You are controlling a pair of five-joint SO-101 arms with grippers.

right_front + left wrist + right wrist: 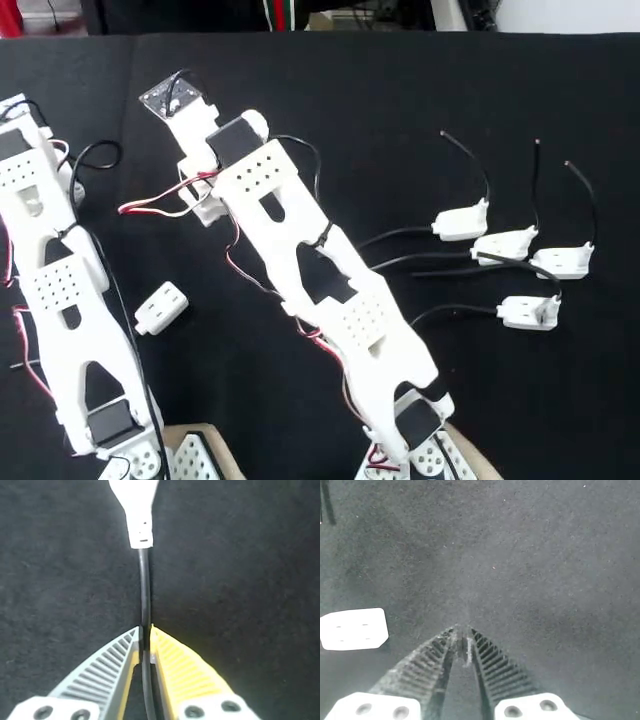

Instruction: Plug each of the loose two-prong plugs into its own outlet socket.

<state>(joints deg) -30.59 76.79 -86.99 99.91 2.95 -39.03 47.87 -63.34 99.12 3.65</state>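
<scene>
My left gripper (145,630) is shut on a thin black cable (144,590) just above the black cloth. The cable runs forward into a white plug (136,510) lying ahead of the fingertips. My right gripper (462,630) is shut low over bare cloth, with nothing clearly held, and a white outlet block (352,628) lies off to one side of it. In the high view a white outlet socket (160,307) lies between the two arms. Several white plugs with black cables lie on the right, among them one (460,222) and another (527,312).
The left arm (60,280) runs up the table's left side. The right arm (300,260) crosses the middle diagonally toward the far left. Loose black cables (480,165) trail behind the plugs on the right. Black cloth covers the table (400,100).
</scene>
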